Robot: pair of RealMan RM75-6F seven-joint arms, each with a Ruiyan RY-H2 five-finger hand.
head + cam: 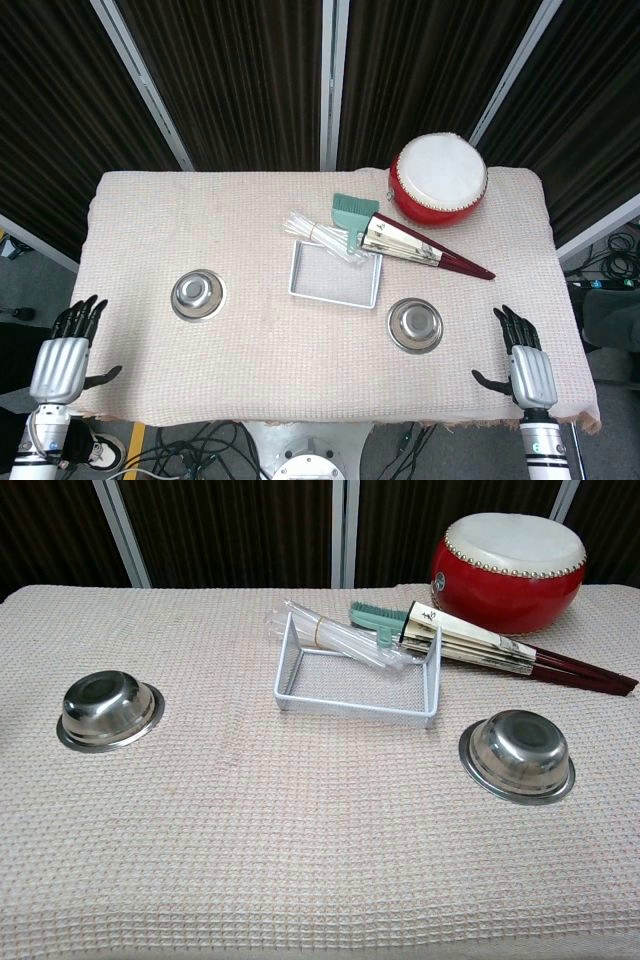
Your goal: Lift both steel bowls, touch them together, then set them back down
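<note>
Currently both hands hover at the near table edge, empty, fingers spread: left hand [62,362], right hand [528,372]. Neither shows in the chest view. Left shallow round steel bowl [197,294] sits upside down on the beige waffle-weave cloth [150,225], right shallow round steel bowl [415,324] likewise, well apart, the white wire tray [335,273] between and behind them.

Risks, as judged: low polished rims offer little purchase, so a bowl may slide or tip from the fingers. An inward swing could clip the tray or the clear plastic tubes [325,236] across it.

Hard to read: tube count; the folded paper fan [420,249] partly overlaps the teal brush [352,212]. The red drum with white skin [438,178] stands behind.
</note>
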